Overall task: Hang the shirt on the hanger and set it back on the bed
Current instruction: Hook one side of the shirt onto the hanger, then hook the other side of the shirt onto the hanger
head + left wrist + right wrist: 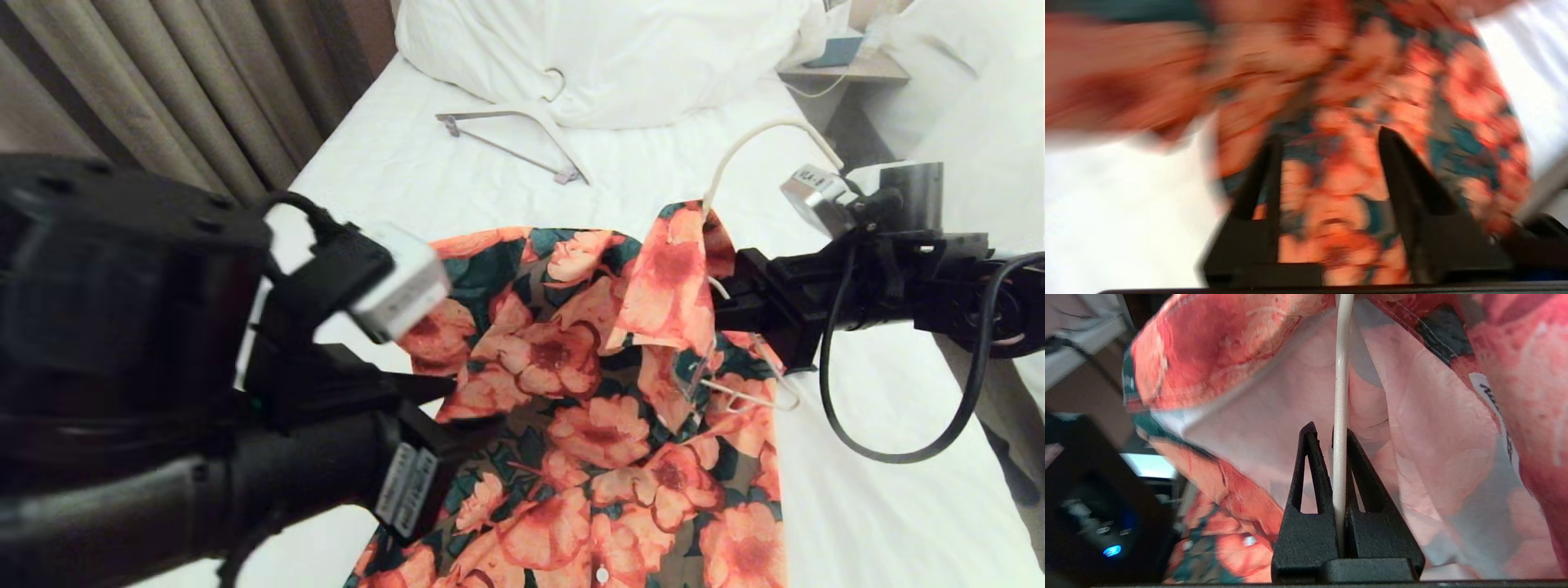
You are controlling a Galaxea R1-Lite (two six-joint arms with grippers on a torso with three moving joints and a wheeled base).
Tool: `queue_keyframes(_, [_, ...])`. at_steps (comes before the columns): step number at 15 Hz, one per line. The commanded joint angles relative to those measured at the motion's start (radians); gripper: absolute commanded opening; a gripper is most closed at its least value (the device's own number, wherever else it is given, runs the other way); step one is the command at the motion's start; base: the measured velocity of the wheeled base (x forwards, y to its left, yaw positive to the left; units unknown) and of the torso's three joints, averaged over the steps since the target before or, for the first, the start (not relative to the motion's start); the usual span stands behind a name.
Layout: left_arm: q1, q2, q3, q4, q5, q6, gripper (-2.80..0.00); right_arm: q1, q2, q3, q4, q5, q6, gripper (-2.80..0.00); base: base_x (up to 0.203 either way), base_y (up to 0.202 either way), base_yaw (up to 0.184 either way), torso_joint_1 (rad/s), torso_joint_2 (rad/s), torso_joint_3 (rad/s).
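Because the hanger (1340, 416) has to be kept steady while cloth is worked over it, its thin cream stem is pinched between the pressed-together fingers of the right end effector (1331, 435), and the collar end of the shirt (588, 392) is lifted with it. The rest of the shirt is spread over the white sheet of the bed (882, 506), so that its weight is carried from below and only the neck is raised. The hook is seen curving up out of the collar, which suggests that the hanger is already partly inside the garment; a wire shoulder is also seen poking out near the right front edge.

The left end effector (1327, 136) is held over the shirt's left side with its fingers spread and no cloth between them. It is judged to be placed there to pull that shoulder over the wire.

In the head view the whole layout is given: the hook, the lifted collar, both arms, and a second, thicker hanger (514, 143) lying well apart by the pillow (620, 57). The grip itself is hidden there behind the collar. It is shown only by the right wrist view, where the stem is seen running straight between the closed fingers against the shirt's pale inner side. By the left wrist view, blurred as it is, the empty gap between the left fingers is shown, which is also seen in the head view.
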Motion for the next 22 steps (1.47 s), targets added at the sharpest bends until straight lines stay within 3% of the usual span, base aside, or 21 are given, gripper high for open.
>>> queue_keyframes(1, [0.076,-0.185,0.009,0.013,0.002,0.017,-2.8,0.018,0.023,-0.013,-0.001,0.002,-0.002,-2.8,0.0,0.0,0.0,0.0,0.0,0.0])
queue_keyframes(5, [0.125,-0.305,-0.009,0.022,0.005,0.058,-2.8,0.114,0.011,-0.005,0.006,-0.009,-0.001,-2.8,0.0,0.0,0.0,0.0,0.0,0.0])
queue_keyframes(8, [0.128,-0.301,0.007,0.019,0.004,0.088,-2.8,0.202,0.016,0.013,0.001,-0.099,-0.002,-2.8,0.0,0.0,0.0,0.0,0.0,0.0])
queue_keyframes(10, [0.141,-0.281,-0.007,-0.005,0.004,0.09,-2.8,0.244,0.024,0.029,0.0,-0.113,-0.003,-2.8,0.0,0.0,0.0,0.0,0.0,0.0])
queue_keyframes(11, [0.143,-0.275,-0.004,-0.019,0.002,0.105,0.0,0.257,0.028,0.03,0.0,-0.116,-0.004,-2.8,0.0,0.0,0.0,0.0,0.0,0.0])
queue_keyframes(15, [0.138,-0.26,0.062,-0.056,-0.007,0.177,0.0,0.277,0.02,0.056,-0.001,-0.116,-0.012,-2.8,0.0,0.0,0.0,0.0,0.0,0.0])
queue_keyframes(18, [0.137,-0.228,0.073,-0.066,-0.083,0.232,0.0,0.278,0.02,0.076,-0.001,-0.116,-0.04,-2.8,0.0,0.0,0.0,0.0,0.0,0.0])
queue_keyframes(22, [0.141,-0.132,0.061,-0.151,-0.108,0.311,0.0,0.277,0.005,0.112,-0.001,-0.116,-0.063,-2.8,0.0,0.0,0.0,0.0,0.0,0.0])
